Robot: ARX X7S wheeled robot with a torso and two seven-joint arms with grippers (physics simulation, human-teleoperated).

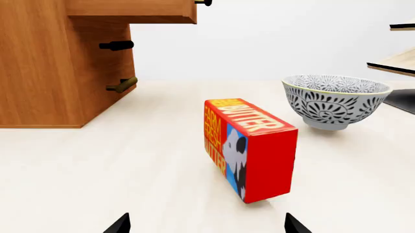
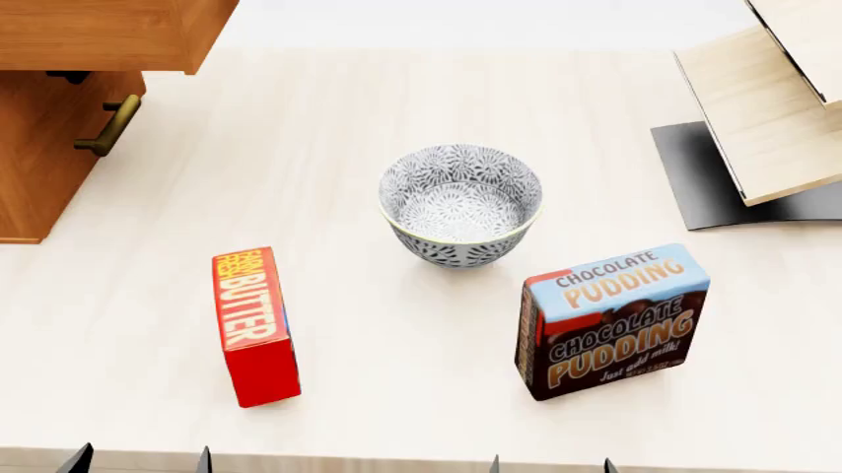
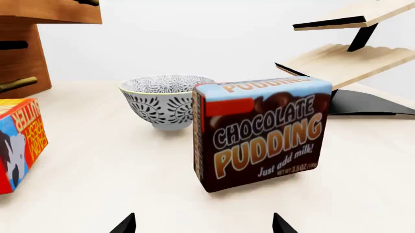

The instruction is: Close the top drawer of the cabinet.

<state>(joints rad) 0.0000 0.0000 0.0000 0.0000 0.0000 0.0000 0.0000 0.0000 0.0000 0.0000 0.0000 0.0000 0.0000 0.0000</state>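
The orange-brown cabinet (image 2: pixel 39 168) stands at the table's far left. Its top drawer (image 2: pixel 112 34) is pulled out and overhangs the table; the handle is out of the head view. In the left wrist view the cabinet (image 1: pixel 52 77) fills one side, with the drawer (image 1: pixel 136 10) jutting out and one end of its handle (image 1: pixel 204 3) showing. My left gripper (image 2: pixel 138 460) is open and empty at the near table edge, in front of the butter box. My right gripper (image 2: pixel 550 465) is open and empty near the pudding box. Both are far from the drawer.
A red butter box (image 2: pixel 254 325) lies left of centre. A patterned bowl (image 2: pixel 460 204) sits mid-table. A chocolate pudding box (image 2: pixel 612 320) stands to the right. A pale wooden slanted rack (image 2: pixel 776 108) on a black base is at the far right. A lower bronze handle (image 2: pixel 110 126) sticks out.
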